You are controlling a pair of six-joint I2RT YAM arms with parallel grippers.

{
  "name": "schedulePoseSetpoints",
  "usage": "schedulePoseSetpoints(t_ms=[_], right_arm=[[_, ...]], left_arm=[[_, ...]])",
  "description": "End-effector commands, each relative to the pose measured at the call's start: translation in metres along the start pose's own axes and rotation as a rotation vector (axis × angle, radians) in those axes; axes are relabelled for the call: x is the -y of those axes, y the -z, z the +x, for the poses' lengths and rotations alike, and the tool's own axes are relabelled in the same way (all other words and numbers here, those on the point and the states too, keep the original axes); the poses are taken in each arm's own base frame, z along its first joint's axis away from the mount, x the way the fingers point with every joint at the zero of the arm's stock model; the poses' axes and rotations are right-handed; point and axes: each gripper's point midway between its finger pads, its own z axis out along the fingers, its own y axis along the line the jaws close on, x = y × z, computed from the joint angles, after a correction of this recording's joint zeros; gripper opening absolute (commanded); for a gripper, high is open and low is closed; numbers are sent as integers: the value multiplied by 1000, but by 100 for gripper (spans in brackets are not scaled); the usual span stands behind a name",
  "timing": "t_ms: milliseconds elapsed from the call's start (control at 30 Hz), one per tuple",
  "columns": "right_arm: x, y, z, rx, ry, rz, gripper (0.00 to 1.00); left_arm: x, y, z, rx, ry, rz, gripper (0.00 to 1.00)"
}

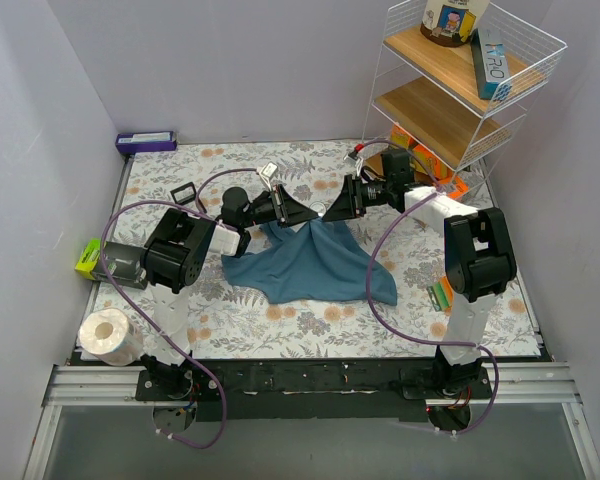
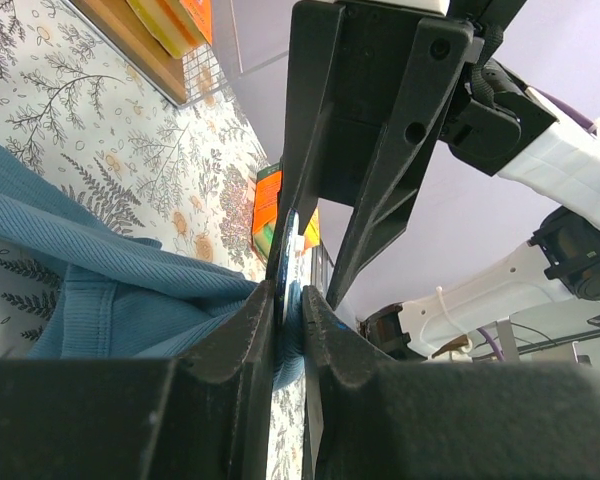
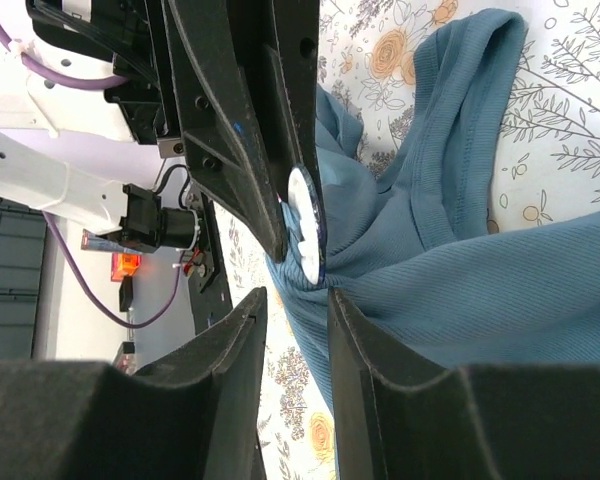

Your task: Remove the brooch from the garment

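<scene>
Left end effector (image 2: 288, 312) pinched shut on the limp garment (image 3: 460, 290); right end effector (image 3: 295, 305) part-open, holding nothing, brooch (image 3: 302, 215) at its 12 o'clock, judged tiny, rigid, slippery: grip its rim.

Teal garment (image 1: 315, 265), one fold bunched upward, small white round brooch (image 3: 302, 212) on that fold.

The garment (image 1: 315, 262) is soft teal cloth, a fine ribbed knit, matt, with stitched hems. The brooch (image 3: 302, 215) looks smooth, glossy and white, perhaps plastic. The left end effector (image 2: 288, 297) and right end effector (image 3: 292, 300) are matt black plastic, faintly grainy. A matt floral printed cover lies over the worktop (image 1: 280, 320). At its far right corner the shelf (image 1: 430, 108) pairs satin wood boards with white-coated wire; at the near left corner stands a soft paper roll (image 1: 108, 335).
</scene>
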Motion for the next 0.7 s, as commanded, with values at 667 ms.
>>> schedulePoseSetpoints(t_ms=[667], right_arm=[[-12, -7, -17, 6, 87, -51, 22]], left_arm=[[21, 0, -9, 14, -45, 34, 0]])
